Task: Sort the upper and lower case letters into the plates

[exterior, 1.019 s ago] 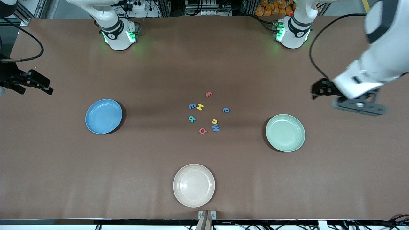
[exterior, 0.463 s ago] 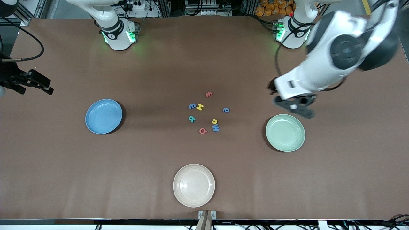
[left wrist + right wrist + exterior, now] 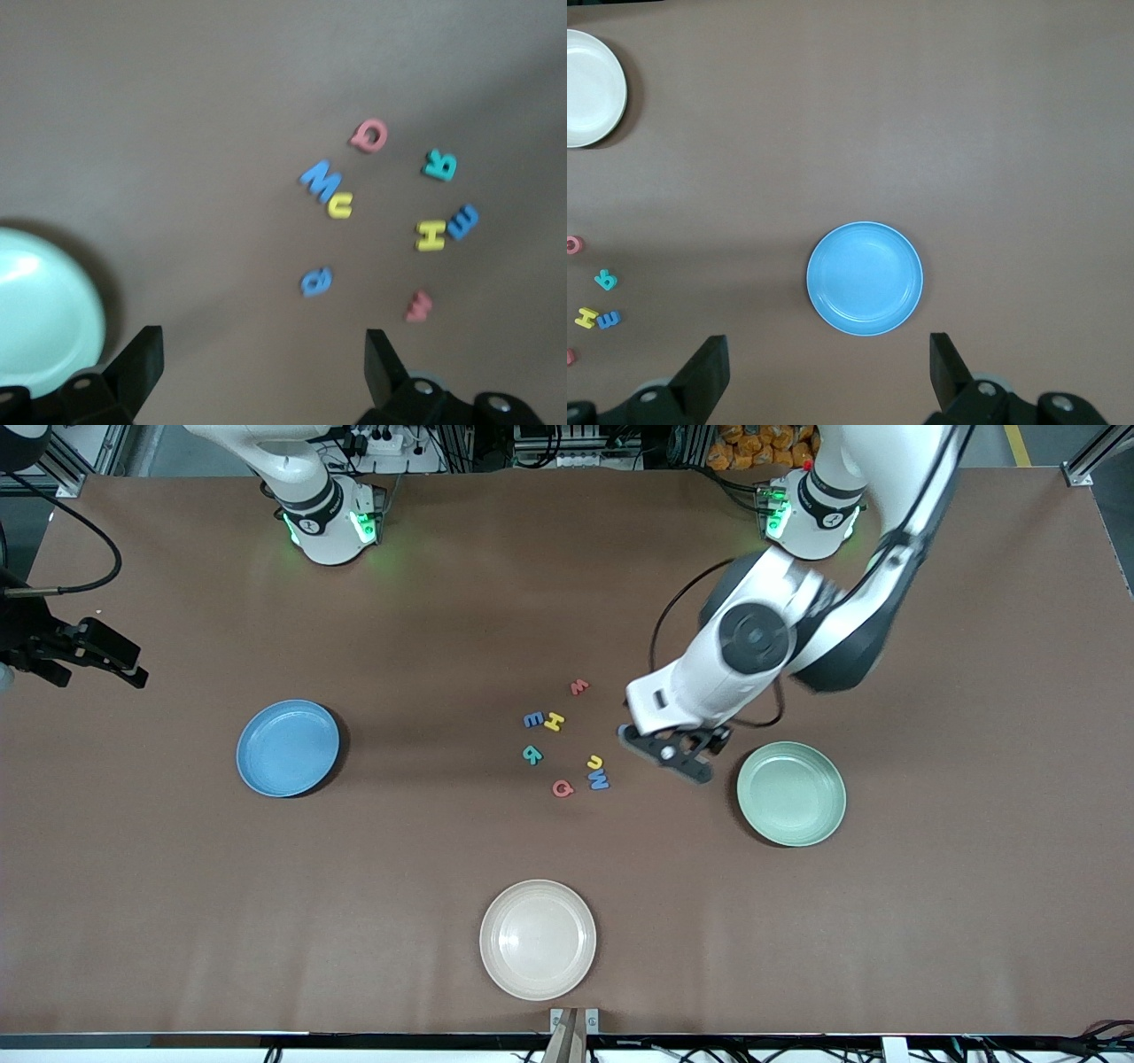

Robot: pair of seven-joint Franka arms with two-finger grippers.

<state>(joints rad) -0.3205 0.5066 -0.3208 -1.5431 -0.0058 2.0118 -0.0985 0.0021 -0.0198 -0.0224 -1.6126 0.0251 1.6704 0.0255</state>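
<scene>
- The left gripper (image 3: pixel 666 751) is seen over the brown desk (image 3: pixel 443 602), between the scatter of foam letters and the mint green plate (image 3: pixel 791 794); its fingers (image 3: pixel 142 359) are spread wide and nothing is held between them.
- In the left wrist view the same fingers frame bare desk, with the blue lowercase letter (image 3: pixel 316 282) lying just ahead of them — touched by neither.
- The right gripper (image 3: pixel 84 657) is shown waiting at the right arm's end of the desk, well apart from the letters; its fingers (image 3: pixel 709 363) are also fully parted and empty, and the sky blue plate (image 3: pixel 288 747) is seen below them in the right wrist view.
- Near the middle of the desk lie the red w (image 3: pixel 578 686), blue E (image 3: pixel 533 719), yellow H (image 3: pixel 555 721), teal R (image 3: pixel 532 755), yellow u (image 3: pixel 594 762), blue W (image 3: pixel 600 780) and red Q (image 3: pixel 563 788).
- E and H are touching, as are u and W; the others lie apart.
- Neither the blue nor the green plate holds a letter — all remain on the desk.
- A cream-white plate (image 3: pixel 538 939) is set nearest the front camera.
</scene>
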